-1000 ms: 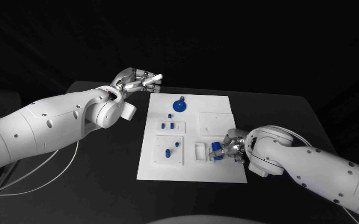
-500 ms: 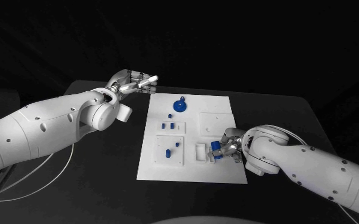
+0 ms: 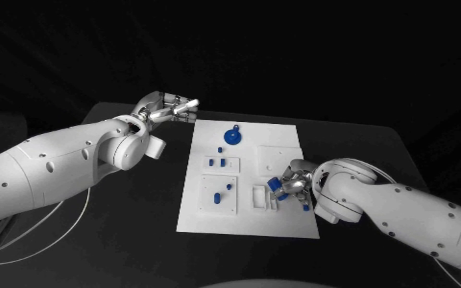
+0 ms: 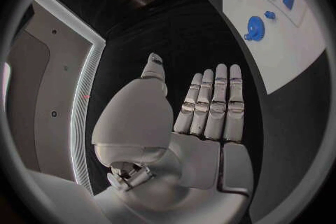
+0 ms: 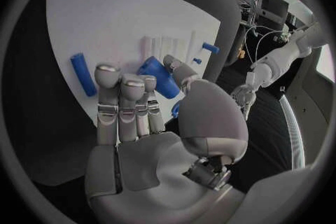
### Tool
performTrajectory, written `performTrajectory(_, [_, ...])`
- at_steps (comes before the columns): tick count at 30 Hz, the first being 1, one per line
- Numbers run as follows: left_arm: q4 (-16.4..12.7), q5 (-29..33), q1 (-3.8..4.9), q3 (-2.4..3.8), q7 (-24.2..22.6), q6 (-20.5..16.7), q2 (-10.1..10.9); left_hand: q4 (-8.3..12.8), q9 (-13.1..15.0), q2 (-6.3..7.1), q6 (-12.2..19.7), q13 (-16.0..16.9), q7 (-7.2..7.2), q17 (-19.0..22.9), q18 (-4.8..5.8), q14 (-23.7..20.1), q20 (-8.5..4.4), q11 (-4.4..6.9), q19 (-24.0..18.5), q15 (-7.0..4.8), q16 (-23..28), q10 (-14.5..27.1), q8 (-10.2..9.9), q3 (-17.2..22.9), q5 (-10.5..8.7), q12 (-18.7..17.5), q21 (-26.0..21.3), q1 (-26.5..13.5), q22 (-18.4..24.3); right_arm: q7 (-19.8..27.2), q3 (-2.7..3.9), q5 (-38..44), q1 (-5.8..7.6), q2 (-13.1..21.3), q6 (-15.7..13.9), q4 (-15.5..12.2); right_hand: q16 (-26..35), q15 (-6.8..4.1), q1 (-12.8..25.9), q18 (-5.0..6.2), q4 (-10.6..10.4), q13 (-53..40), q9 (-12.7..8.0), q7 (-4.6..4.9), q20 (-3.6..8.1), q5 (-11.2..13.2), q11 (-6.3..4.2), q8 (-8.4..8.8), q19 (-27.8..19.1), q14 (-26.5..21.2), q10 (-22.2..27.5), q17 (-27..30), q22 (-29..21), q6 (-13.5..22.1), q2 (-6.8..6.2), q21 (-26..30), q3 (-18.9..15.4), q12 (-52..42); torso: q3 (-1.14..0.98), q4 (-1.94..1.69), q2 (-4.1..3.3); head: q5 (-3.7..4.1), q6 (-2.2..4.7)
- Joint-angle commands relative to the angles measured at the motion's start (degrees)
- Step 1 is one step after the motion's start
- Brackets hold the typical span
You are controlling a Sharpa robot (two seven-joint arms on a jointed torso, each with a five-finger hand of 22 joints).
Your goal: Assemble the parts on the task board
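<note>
Dim, black surroundings, bright white task board point(image 3: 288, 221) — fisheye-bent edges, sharp focus

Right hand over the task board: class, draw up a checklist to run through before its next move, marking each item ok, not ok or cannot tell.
1. Right hand holds a blue part between thumb and fingers: ok.
2. Part seated in the white slotted fixture: cannot tell.
3. Left hand off the task board, holding nothing: ok.
4. Loose blue cylinder lies apart from the right hand's fingers: ok.
5. Round blue part at the board's far end, away from both hands: ok.
</note>
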State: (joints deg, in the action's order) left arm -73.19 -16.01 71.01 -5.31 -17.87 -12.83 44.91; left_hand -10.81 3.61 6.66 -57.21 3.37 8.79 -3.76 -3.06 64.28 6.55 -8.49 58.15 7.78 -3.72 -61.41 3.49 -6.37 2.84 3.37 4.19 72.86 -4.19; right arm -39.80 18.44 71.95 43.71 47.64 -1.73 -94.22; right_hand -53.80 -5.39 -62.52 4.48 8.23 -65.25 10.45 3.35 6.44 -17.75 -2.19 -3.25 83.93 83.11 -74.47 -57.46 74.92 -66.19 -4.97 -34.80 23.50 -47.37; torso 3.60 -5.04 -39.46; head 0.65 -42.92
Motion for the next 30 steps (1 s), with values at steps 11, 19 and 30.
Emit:
performTrajectory(11, [0.39,0.39,0.02,0.01,0.17,0.91,-0.07,0.88,0.03,-0.82,0.05,0.01,0.07,0.06,0.40,-0.43,0.23,-0.04,-0.12,0.04,0.18,0.29,0.14,-0.01,-0.14,0.04,-0.10,-0.29,0.04,-1.15,0.84,-3.39,1.30,0.82,0.90,-2.61,0.15,-0.32,0.35,-0.41,-0.71,0.24,-0.27,-0.15,0.48,0.03,-0.06,-0.39,2.92,0.12,-0.25,0.05,3.65,-0.66,0.64,-0.07,-1.76,-0.17,0.33,-1.07,-0.14,0.66,0.18])
performTrajectory(19, [0.65,0.39,0.02,-0.01,0.28,0.97,-0.16,0.88,0.03,-0.82,0.05,0.01,0.07,0.06,0.40,-0.43,0.23,-0.04,-0.12,0.04,0.18,0.29,0.14,-0.01,-0.14,0.04,-0.10,-0.29,0.04,-1.68,0.86,-3.38,1.45,0.58,4.81,-2.96,0.27,-0.27,0.62,-0.55,-2.22,0.57,-0.45,-0.24,0.45,1.00,-0.04,-0.38,2.84,0.09,-0.17,0.09,3.60,-0.74,0.58,0.29,-4.04,0.15,0.50,-1.47,-0.19,1.14,0.07])
performTrajectory(30, [0.80,0.39,0.02,-0.04,0.45,1.16,-0.32,1.24,0.02,-1.00,0.04,0.01,0.07,0.06,0.40,-0.43,0.24,-0.05,-0.13,0.05,0.19,0.33,0.13,-0.04,-0.14,0.04,-0.11,-0.40,0.05,-1.90,0.35,0.37,1.49,-0.47,8.52,-2.32,0.86,-0.32,1.93,-0.78,-8.90,1.48,-0.45,-0.79,0.52,6.53,-0.17,-0.38,2.87,0.09,-0.38,0.20,3.42,-2.26,-0.37,1.15,-5.91,0.95,0.59,-1.95,-0.29,1.62,0.11])
